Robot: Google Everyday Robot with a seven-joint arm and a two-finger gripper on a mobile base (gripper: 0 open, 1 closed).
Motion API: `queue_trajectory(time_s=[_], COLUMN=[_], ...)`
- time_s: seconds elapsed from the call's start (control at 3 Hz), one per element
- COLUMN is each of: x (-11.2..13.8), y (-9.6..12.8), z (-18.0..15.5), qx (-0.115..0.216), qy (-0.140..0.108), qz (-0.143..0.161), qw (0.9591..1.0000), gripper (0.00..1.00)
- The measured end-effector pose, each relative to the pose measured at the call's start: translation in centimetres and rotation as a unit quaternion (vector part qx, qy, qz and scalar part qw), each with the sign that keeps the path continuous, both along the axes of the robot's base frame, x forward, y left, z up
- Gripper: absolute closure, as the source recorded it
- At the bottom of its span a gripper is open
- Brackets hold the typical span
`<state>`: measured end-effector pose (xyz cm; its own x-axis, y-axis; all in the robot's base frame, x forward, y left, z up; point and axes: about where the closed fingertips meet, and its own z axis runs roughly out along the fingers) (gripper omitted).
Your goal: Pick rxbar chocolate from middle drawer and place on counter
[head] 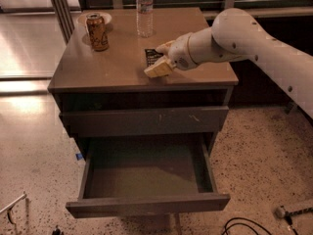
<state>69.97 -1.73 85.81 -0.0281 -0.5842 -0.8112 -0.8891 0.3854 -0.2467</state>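
Note:
The rxbar chocolate is a small black wrapper low over the tan counter, right of its middle. My gripper reaches in from the right on a white arm and is shut on the bar, one pale finger on its near side. I cannot tell if the bar touches the counter top. The middle drawer stands pulled out below, its grey-green floor bare.
An orange drink can stands at the counter's back left in front of a small white dish. A clear water bottle stands at the back middle. The shut drawer front above the open drawer bears pale scratches. Cables lie on the floor.

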Motion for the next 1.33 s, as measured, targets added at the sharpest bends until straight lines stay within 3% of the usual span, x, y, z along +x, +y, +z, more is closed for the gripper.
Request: queue_trajectory(time_s=[0.67, 1.33], x=[2.9, 3.0], y=[0.0, 0.0], z=[-2.2, -2.2], qx=[0.011, 0.011], qy=[0.028, 0.028], qz=[-0.011, -0.011], qw=[0.9995, 0.9995], gripper=[1.00, 0.58])
